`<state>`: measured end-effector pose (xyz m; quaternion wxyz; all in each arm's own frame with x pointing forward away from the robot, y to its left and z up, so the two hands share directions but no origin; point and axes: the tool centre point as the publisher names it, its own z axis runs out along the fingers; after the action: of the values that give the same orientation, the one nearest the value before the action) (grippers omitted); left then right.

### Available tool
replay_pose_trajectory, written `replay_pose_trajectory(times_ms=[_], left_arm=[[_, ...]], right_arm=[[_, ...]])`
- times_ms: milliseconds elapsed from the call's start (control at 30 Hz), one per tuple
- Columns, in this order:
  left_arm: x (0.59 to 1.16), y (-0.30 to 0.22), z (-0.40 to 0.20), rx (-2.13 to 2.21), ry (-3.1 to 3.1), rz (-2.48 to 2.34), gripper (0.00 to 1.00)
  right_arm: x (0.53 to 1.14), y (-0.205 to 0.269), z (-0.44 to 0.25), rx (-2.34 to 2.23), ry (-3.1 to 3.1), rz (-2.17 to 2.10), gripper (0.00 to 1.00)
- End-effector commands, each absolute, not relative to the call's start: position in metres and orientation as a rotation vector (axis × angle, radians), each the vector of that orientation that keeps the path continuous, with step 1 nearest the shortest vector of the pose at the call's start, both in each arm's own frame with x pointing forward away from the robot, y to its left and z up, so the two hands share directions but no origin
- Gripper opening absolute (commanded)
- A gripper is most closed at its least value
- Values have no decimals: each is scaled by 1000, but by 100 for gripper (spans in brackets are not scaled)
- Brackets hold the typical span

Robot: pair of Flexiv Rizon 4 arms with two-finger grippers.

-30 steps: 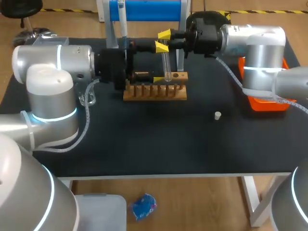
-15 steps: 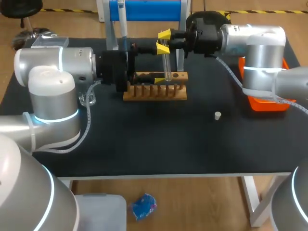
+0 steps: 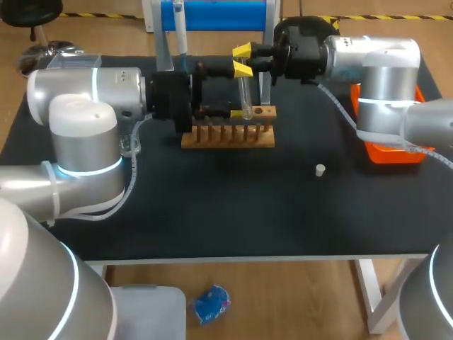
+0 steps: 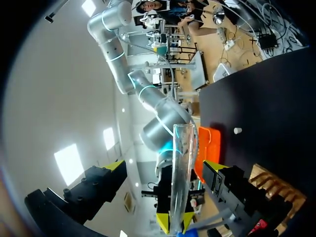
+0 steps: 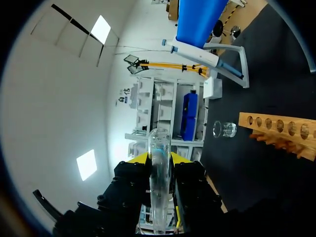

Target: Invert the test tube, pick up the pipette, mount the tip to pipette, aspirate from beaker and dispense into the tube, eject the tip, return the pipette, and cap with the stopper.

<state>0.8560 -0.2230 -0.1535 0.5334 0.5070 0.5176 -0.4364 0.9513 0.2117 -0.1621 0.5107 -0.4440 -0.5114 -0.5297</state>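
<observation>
A clear glass test tube (image 3: 245, 95) is held level high over the table, its near end pointing to the front. My right gripper (image 3: 242, 60) is shut on the tube's far part; in the right wrist view the tube (image 5: 159, 187) sits pinched between the yellow tips of the right gripper (image 5: 159, 158). My left gripper (image 3: 230, 91) comes in from the left, open wide. Its fingers flank the tube (image 4: 180, 177) without touching it, as the left gripper (image 4: 165, 167) shows in its own view. The pipette (image 3: 180, 32) hangs on the blue stand at the back.
A small white stopper (image 3: 320, 169) lies on the black mat right of the middle. A glass beaker (image 3: 129, 146) stands left of the rack, under my left arm. An orange tray (image 3: 396, 154) sits at the right edge beneath my right arm.
My left arm has slid to the right, bringing its open fingers around the tube. The right arm and the tube have not moved.
</observation>
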Motion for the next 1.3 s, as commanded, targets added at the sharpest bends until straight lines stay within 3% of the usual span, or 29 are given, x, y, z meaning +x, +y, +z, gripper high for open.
replay_pose_trajectory(times_ms=[33, 233, 267, 300, 333, 367, 400, 433, 600, 800, 900, 933, 967, 1233, 1267, 1300], left_arm=[[857, -234, -157, 1229, 1235, -1041, 100], [859, -237, -156, 1234, 1236, -1043, 100], [859, -237, -156, 1235, 1235, -1043, 89], [860, -237, -157, 1235, 1236, -1043, 56], [860, -237, -157, 1234, 1239, -1043, 57], [860, -237, -157, 1236, 1240, -1047, 69], [860, -237, -157, 1237, 1240, -1050, 52], [860, -236, -158, 1239, 1242, -1048, 43], [860, -235, -159, 1242, 1247, -1046, 46], [858, -233, -161, 1248, 1253, -1048, 43], [858, -233, -162, 1251, 1254, -1051, 29], [858, -233, -162, 1252, 1255, -1052, 7], [858, -233, -162, 1254, 1255, -1052, 0], [857, -233, -164, 1259, 1255, -1062, 0], [856, -233, -164, 1260, 1256, -1062, 0], [856, -233, -164, 1261, 1257, -1061, 0]], right_arm=[[952, 211, -162, -1068, -1233, -1273, 0], [952, 211, -162, -1068, -1233, -1273, 0], [952, 211, -162, -1068, -1233, -1273, 0], [952, 211, -162, -1068, -1233, -1273, 0], [952, 211, -162, -1068, -1233, -1273, 0], [952, 211, -162, -1068, -1233, -1273, 0], [952, 211, -162, -1068, -1233, -1273, 0], [952, 211, -162, -1068, -1233, -1273, 0], [952, 211, -162, -1068, -1233, -1273, 0], [952, 211, -162, -1068, -1233, -1273, 0], [952, 211, -162, -1068, -1233, -1273, 0], [952, 211, -162, -1068, -1233, -1273, 0], [952, 211, -162, -1068, -1233, -1273, 0], [952, 211, -162, -1068, -1233, -1273, 0], [952, 211, -162, -1068, -1233, -1273, 29], [952, 211, -162, -1068, -1233, -1273, 97]])
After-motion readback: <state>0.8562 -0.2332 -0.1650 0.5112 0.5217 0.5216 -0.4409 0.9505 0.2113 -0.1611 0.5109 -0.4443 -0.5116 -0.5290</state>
